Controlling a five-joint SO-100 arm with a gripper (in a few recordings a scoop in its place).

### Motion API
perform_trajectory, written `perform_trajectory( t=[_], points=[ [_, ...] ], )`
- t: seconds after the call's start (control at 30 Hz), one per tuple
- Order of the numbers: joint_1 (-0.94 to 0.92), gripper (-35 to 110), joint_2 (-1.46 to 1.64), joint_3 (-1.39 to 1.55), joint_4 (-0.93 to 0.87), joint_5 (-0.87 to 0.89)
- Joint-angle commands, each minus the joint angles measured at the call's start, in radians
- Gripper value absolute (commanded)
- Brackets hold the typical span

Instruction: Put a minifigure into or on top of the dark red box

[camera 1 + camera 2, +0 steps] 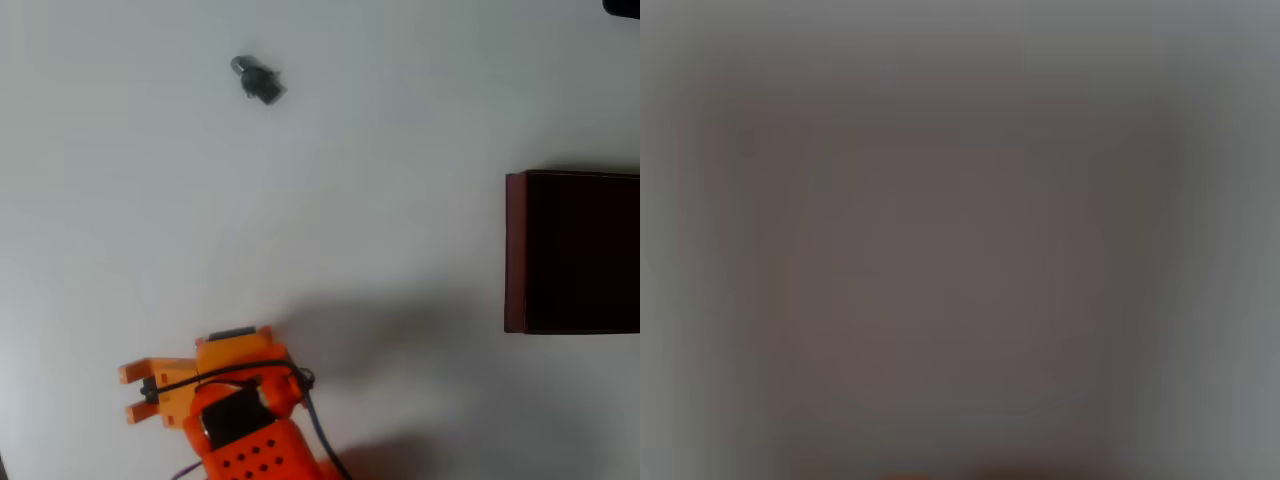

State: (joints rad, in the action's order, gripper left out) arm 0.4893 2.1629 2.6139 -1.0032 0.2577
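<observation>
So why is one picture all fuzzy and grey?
The wrist view is a total blur, nothing readable. The overhead view is fairly sharp: the orange two-finger gripper casts a soft shadow to its right on the white table, with the tiny dark grey minifigure and big dark red box slightly soft.

Orange tool [128,392], dark grey minifigure [257,80], maroon box [515,250].

Wrist view fully blurred grey-brown, nothing readable; overhead view: dark red box [515,250] cut off at right edge, arm cropped at bottom edge, minifigure [258,80] upper left too small for detail.
</observation>
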Motion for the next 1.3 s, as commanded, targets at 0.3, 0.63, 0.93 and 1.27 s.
perform_trajectory(
  t=[0.3,0.63,0.93,1.27],
  points=[
    [-0.044,0,-0.003,-0.043,-0.026,0.12],
    [-0.115,0,-0.38,-0.598,-0.235,0.048],
    [-0.293,1,-0.365,-0.779,-0.291,-0.041],
    [-0.284,17,-0.52,-0.997,-0.325,-0.103]
  ],
)
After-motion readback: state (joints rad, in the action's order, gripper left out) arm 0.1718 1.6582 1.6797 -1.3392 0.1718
